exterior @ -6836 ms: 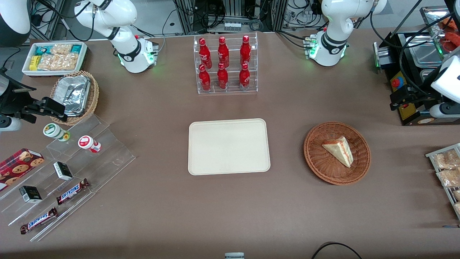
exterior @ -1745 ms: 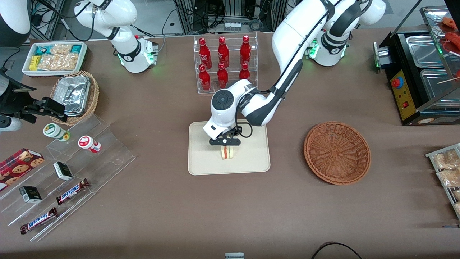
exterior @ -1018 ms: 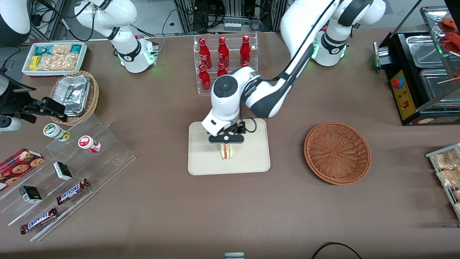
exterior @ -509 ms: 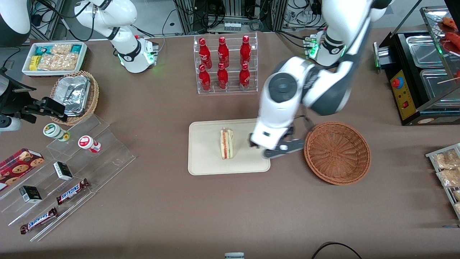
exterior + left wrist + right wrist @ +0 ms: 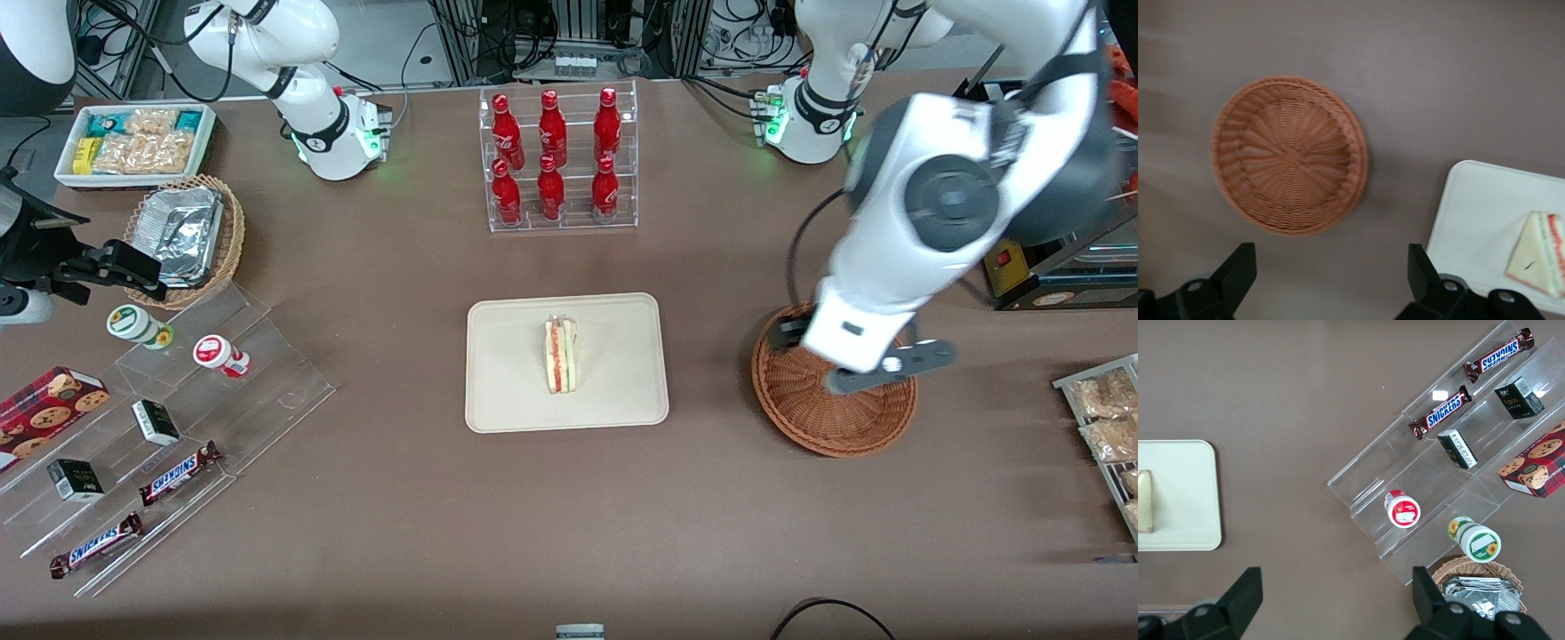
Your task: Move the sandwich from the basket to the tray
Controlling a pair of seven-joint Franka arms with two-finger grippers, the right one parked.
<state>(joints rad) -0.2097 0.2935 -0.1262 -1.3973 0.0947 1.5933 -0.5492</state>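
The sandwich point(image 5: 561, 356), a pale bread wedge with red and green filling, stands on edge in the middle of the cream tray point(image 5: 507, 391). It also shows in the left wrist view point(image 5: 1539, 253) on the tray point(image 5: 1471, 220), and at the edge of the right wrist view point(image 5: 1144, 500). The reddish-brown basket point(image 5: 853, 427) is empty, toward the working arm's end of the table; it shows in the left wrist view point(image 5: 1290, 155). My gripper point(image 5: 867, 360) hangs high above the basket, open and empty, with its black fingers point(image 5: 1238, 270) wide apart.
A clear rack of red bottles point(image 5: 556, 160) stands farther from the front camera than the tray. Clear stepped shelves with snack bars and cups point(image 5: 169, 418), a tan basket with foil trays point(image 5: 185, 236) and a white snack bin point(image 5: 133, 142) lie toward the parked arm's end. A black food warmer point(image 5: 1049, 267) stands beside the basket.
My gripper let go of the sandwich on the tray, rose and swung away to above the basket. The sandwich stays standing on the tray.
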